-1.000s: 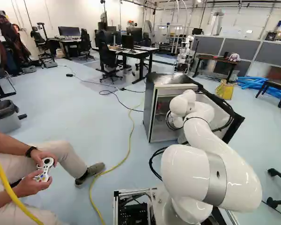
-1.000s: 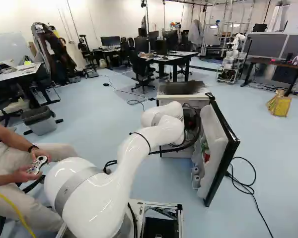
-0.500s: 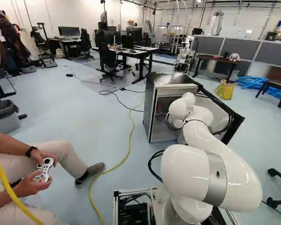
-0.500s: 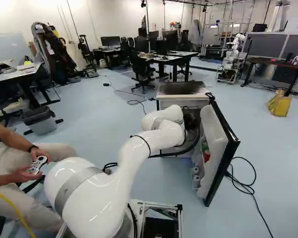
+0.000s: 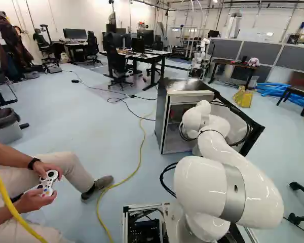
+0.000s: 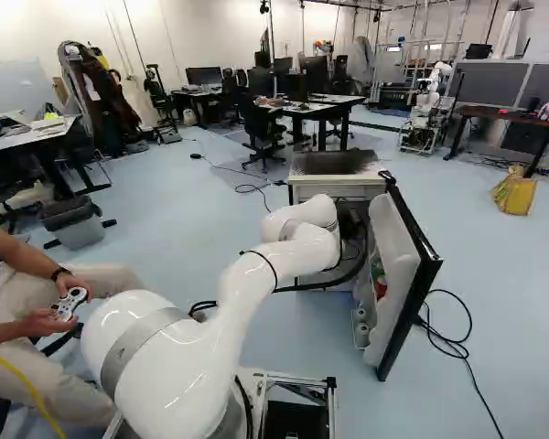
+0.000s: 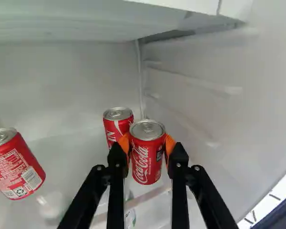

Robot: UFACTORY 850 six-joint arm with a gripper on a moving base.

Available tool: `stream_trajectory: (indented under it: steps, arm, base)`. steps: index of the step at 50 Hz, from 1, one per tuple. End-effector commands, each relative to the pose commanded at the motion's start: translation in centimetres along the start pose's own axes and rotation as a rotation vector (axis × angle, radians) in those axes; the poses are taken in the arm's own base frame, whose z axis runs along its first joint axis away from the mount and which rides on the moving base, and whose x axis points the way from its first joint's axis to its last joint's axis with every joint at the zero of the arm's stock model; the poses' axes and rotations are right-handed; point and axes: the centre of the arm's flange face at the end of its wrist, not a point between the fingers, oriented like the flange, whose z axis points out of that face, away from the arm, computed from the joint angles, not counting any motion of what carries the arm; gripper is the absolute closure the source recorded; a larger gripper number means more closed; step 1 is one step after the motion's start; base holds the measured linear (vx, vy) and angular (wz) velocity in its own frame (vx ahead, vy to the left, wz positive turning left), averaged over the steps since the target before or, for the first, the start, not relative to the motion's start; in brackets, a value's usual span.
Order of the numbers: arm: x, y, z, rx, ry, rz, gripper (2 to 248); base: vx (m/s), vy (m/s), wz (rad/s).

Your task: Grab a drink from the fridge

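Off to one side of my fingers (image 7: 148,144), apart from them, sits a red can (image 7: 15,169) with a silver top, white small print and a barcode. Next comes a second red can (image 7: 115,128), just beyond my grip and partly hidden by the drink I hold. That drink (image 7: 147,160) is a small red can, white script running up its side, a dark panel at its edge, its silver lid and pull tab facing me. I have it clasped from both sides by my orange pads (image 7: 169,144), inside the fridge (image 6: 337,193), near the ribbed white side wall (image 7: 195,105).
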Motion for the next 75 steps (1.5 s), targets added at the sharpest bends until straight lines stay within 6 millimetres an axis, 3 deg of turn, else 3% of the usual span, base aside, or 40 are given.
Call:
stream_trajectory:
  steps: [41, 56, 75]
  arm:
    - [1.6, 0.4, -0.7, -0.004, -0.029, 0.002, 160]
    - [2.7, 0.7, -2.6, -0.008, -0.086, 0.005, 160]
    - [6.4, 0.5, -6.3, -0.004, -0.163, 0.008, 160]
  base:
    - [0.0, 0.0, 0.0]
    - [0.0, 0.0, 0.0]
    - [0.0, 0.0, 0.0]
